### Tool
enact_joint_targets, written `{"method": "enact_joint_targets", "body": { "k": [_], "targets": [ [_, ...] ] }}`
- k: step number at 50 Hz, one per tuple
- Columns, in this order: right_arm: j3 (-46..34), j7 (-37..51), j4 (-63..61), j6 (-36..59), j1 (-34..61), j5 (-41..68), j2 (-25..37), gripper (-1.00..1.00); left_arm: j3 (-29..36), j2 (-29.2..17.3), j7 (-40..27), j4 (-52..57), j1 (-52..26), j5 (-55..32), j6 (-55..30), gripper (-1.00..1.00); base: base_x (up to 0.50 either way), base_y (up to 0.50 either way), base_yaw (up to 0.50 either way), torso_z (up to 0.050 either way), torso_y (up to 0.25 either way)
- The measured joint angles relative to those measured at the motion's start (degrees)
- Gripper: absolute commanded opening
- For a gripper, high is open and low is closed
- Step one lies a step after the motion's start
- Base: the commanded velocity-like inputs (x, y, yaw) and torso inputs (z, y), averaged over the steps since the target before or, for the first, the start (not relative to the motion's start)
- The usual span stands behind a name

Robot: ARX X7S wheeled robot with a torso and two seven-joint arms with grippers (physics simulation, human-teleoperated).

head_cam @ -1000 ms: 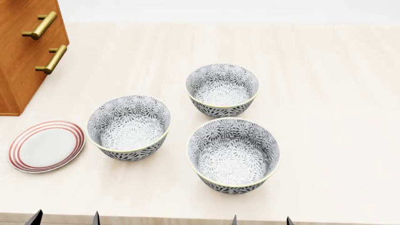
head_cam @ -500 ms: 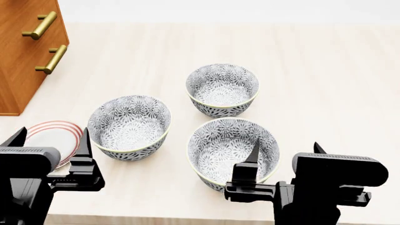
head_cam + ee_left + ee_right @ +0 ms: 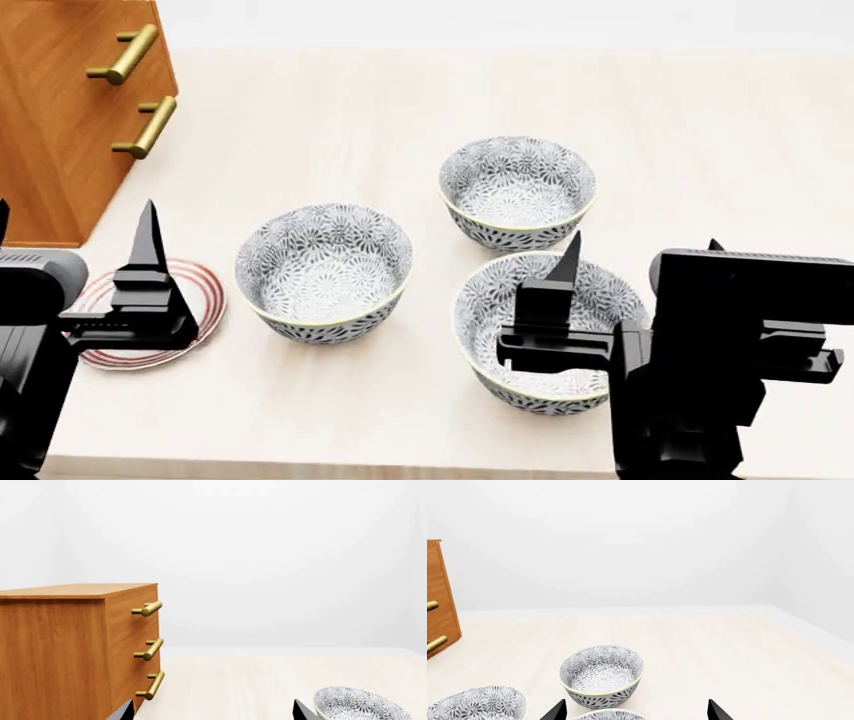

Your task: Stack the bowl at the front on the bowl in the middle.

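Note:
Three patterned grey-white bowls stand on the pale table. The front bowl (image 3: 483, 312) is nearest me, and my right gripper (image 3: 643, 250) hovers open above it, hiding its right half. That bowl's rim (image 3: 610, 714) shows between the right fingertips in the right wrist view. The middle bowl (image 3: 324, 270) stands to the left, free and upright, and shows again in the right wrist view. My left gripper (image 3: 74, 230) hangs open and empty over the plate. The gripper midpoints in the wrist views fall on bare table (image 3: 213, 712) and the front bowl's rim.
The far bowl (image 3: 518, 190) stands behind the front one and shows as the far bowl (image 3: 602, 677). A red-rimmed plate (image 3: 211, 300) lies at the left under my left gripper. A wooden drawer cabinet (image 3: 67, 120) with brass handles stands at the back left, seen also as the cabinet (image 3: 67, 650).
Both arms have risen from the bottom edge into view, grippers open. The head view has shifted, so the bowls and cabinet sit further right in the picture.

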Motion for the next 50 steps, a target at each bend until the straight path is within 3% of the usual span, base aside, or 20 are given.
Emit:
{"method": "enact_joint_targets", "body": {
  "k": [8, 21, 50],
  "targets": [
    [-0.76, 0.54, 0.08, 0.43, 0.43, 0.02, 0.18, 1.0, 0.41, -0.45, -0.63, -0.18, -0.2, 0.03, 0.31, 1.0, 0.0, 0.46, 0.0, 0.0, 0.0],
    [-2.5, 1.5, 0.7, 0.72, 1.04, -0.34, 0.5, 1.0, 0.64, -1.06, -1.38, -0.46, -0.5, -0.35, 0.39, 1.0, 0.02, 0.0, 0.0, 0.0, 0.0],
    [-3.52, 1.55, 0.27, 1.66, 1.54, 0.9, 1.53, 1.0, 1.37, -2.05, -2.68, -0.67, -0.8, -1.41, 0.86, 1.0, 0.5, 0.0, 0.0, 0.0, 0.0]
  ]
}}
